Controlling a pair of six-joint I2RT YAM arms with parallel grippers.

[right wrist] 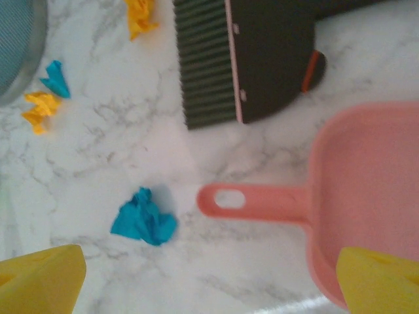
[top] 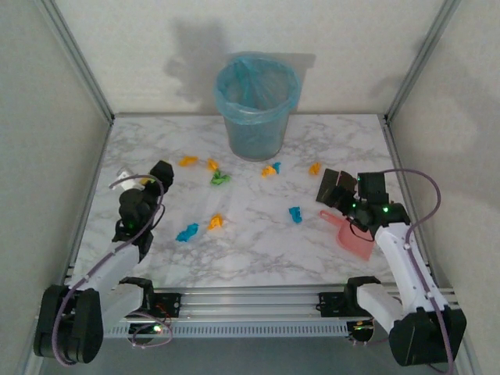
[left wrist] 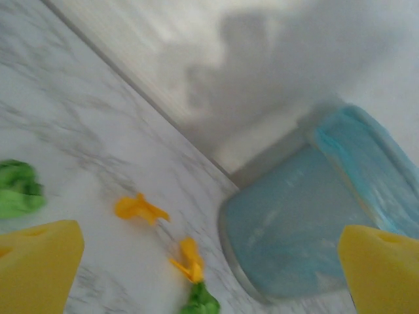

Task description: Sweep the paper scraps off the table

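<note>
Several paper scraps lie across the table (top: 258, 254): orange ones (top: 187, 161) (top: 269, 169) (top: 315, 167), green ones (top: 220, 178) and blue ones (top: 294, 214) (top: 187, 232). My left gripper (top: 162, 173) hovers at the left, open and empty. In its wrist view the gripper (left wrist: 209, 281) faces two orange scraps (left wrist: 139, 208) (left wrist: 188, 260) and green ones (left wrist: 19, 188). My right gripper (top: 362, 194) is open at the right. Seen from its wrist, the gripper (right wrist: 209, 288) hangs above the pink dustpan's handle (right wrist: 255, 201), with a blue scrap (right wrist: 143, 220) just left of it.
A blue-lined round bin (top: 256, 105) stands at the back centre, close to the left gripper's line of sight (left wrist: 308, 222). The pink dustpan (top: 349, 233) lies at the right, the dark-bristled brush (top: 336, 187) just behind it. Aluminium rails frame the table.
</note>
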